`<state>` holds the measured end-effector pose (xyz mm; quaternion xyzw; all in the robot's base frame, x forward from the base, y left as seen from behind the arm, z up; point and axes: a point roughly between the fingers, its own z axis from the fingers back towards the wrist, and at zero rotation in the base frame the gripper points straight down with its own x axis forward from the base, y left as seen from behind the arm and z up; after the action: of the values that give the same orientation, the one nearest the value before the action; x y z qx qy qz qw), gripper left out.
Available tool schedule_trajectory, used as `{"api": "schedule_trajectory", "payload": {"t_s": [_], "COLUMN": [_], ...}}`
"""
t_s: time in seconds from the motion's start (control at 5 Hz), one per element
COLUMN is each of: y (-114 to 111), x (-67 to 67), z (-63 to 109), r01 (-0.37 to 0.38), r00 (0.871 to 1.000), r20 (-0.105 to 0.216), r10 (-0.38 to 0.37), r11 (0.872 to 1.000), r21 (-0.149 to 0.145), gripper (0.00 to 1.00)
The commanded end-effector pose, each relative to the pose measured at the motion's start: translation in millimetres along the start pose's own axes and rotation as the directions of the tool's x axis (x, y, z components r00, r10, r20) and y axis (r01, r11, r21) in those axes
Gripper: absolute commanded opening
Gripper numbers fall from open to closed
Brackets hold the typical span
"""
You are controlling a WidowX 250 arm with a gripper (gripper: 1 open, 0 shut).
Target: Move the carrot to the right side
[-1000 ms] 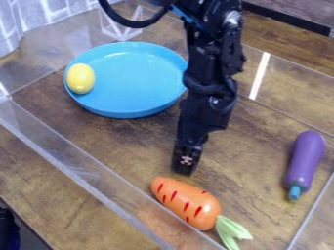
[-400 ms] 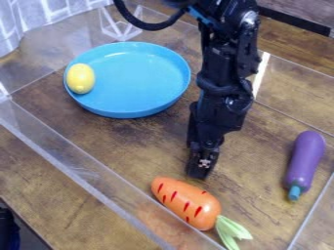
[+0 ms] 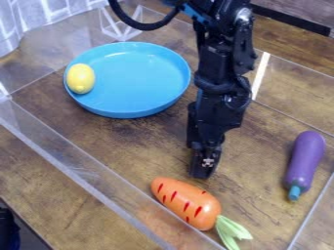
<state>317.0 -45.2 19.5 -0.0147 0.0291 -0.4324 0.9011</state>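
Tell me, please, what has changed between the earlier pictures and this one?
The gripper has shifted to the right in the picture and slightly toward the carrot. It holds nothing and grasped nothing. The carrot, the eggplant, the lemon and the blue plate stayed in place.

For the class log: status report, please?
Tool open, pointing down just above small orange toy carrot, not touching. Carrot flat on wooden table. Nothing blocking.

Wooden table (image 3: 78, 210) carries carrot (image 3: 186, 202), eggplant (image 3: 304, 161), plate (image 3: 131, 78).
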Motion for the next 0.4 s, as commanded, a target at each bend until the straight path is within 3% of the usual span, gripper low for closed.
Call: {"api": "schedule_trajectory", "payload": {"t_s": [0.0,0.2], "y": [-4.7,-12.6], "x": [-13.5,-20.8], "z": [-2.3,-3.3], "r01": [0.014,0.048], "r00": [1.0,0.999], "r20": [-0.009,-0.013], "r10": [-0.014,-0.049], "r11": [1.0,0.999], "r21": [-0.014,-0.023], "gripper": [1.0,1.0]}}
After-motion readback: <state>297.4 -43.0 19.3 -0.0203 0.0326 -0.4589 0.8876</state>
